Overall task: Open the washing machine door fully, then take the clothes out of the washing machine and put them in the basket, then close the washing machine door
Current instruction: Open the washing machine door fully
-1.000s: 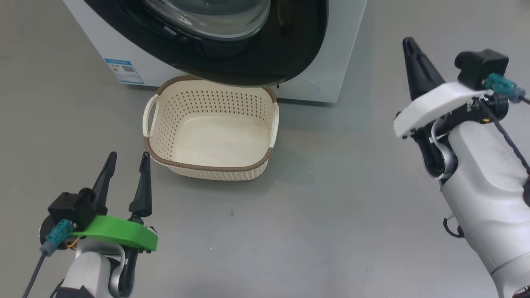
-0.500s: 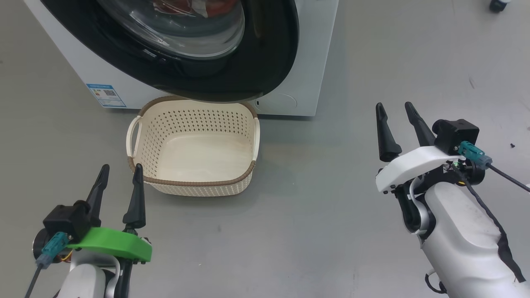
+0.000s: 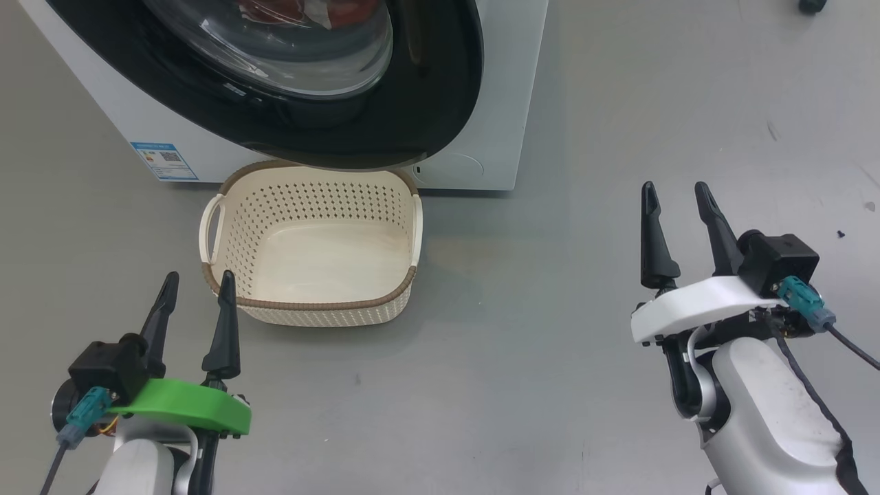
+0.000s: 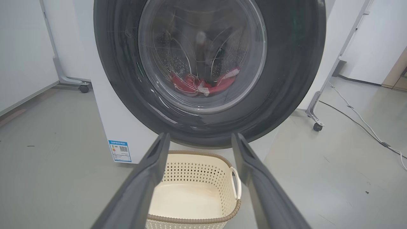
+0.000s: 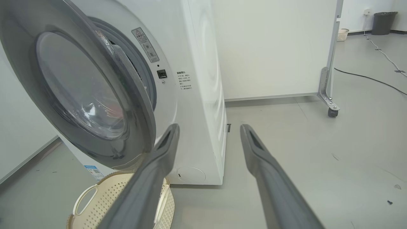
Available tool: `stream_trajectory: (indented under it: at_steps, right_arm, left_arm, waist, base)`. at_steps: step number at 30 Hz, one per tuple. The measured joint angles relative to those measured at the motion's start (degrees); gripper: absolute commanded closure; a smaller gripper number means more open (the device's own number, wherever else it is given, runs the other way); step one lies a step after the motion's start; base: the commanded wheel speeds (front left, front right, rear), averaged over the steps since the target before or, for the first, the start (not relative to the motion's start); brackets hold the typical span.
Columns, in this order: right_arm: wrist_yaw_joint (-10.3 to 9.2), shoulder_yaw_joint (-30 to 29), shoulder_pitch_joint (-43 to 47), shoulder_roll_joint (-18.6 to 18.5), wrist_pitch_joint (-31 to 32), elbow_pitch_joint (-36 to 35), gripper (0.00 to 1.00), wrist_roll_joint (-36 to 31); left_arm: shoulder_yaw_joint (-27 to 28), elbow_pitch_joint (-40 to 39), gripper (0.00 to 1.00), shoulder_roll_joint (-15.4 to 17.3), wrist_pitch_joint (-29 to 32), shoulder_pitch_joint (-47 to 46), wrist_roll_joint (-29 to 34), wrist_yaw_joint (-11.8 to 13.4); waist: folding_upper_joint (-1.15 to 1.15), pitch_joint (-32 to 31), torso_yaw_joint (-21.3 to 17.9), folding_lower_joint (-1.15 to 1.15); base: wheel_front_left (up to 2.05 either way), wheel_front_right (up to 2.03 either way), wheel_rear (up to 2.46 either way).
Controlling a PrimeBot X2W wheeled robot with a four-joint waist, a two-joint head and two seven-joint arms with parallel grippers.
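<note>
The washing machine [image 3: 481, 137] stands at the top of the head view, a big white box. Its black-rimmed washing machine door [image 3: 385, 117] hangs ajar, swung a little off the front [image 5: 133, 105]. Through the glass the red clothes [image 4: 190, 86] lie inside the drum [image 3: 275, 10]. The cream basket [image 3: 309, 303] sits empty on the floor under the door. My left gripper [image 3: 198, 276] is open, just left of the basket's near corner. Far to the basket's right, my right gripper [image 3: 674, 187] is open over bare floor, clear of the door.
Grey floor lies all around. A wheeled panel frame with a caster [image 5: 332, 112] stands right of the machine, another caster [image 4: 315, 126] shows in the left wrist view. A cable [image 4: 359, 124] runs across the floor. A grey bin [image 5: 380, 22] is far off.
My right gripper went from shut to open and sank back from high at the right to lower right. The camera shifted too. The left gripper kept its pose.
</note>
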Motion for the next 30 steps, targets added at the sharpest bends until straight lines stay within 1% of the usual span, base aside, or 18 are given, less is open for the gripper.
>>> stream_trajectory:
  at_steps: [7, 9, 12, 30]
  right_arm:
    - [-0.04, -0.6, 3.1, 0.3, 0.0, -3.1, 0.0, -2.7]
    - [-0.52, -0.8, 3.8, 0.5, 0.0, -3.9, 0.0, -3.4]
    - [-0.53, -1.1, 4.9, 0.8, 0.0, -4.8, 0.0, -3.9]
    - [-0.55, -2.7, 8.7, 1.7, 0.0, -8.0, 0.0, -7.0]
  left_arm:
    - [0.0, -0.1, 0.0, 0.0, 0.0, 0.0, 0.0, 0.0]
    - [0.0, -0.1, 0.0, -0.1, 0.0, 0.0, 0.0, 0.0]
    - [0.0, -0.1, 0.0, -0.1, 0.0, 0.0, 0.1, 0.0]
    - [-0.1, -0.3, 0.0, -0.3, 0.0, 0.0, 0.6, 0.0]
  waist:
    - [0.0, 0.5, 0.1, 0.0]
    - [0.0, 0.6, 0.1, 0.0]
    - [0.0, 0.7, 0.1, 0.0]
    - [0.0, 1.0, 0.3, 0.0]
  base:
    - [0.0, 0.0, 0.0]
    - [0.0, 0.0, 0.0]
    - [0.0, 0.0, 0.0]
    - [0.0, 0.0, 0.0]
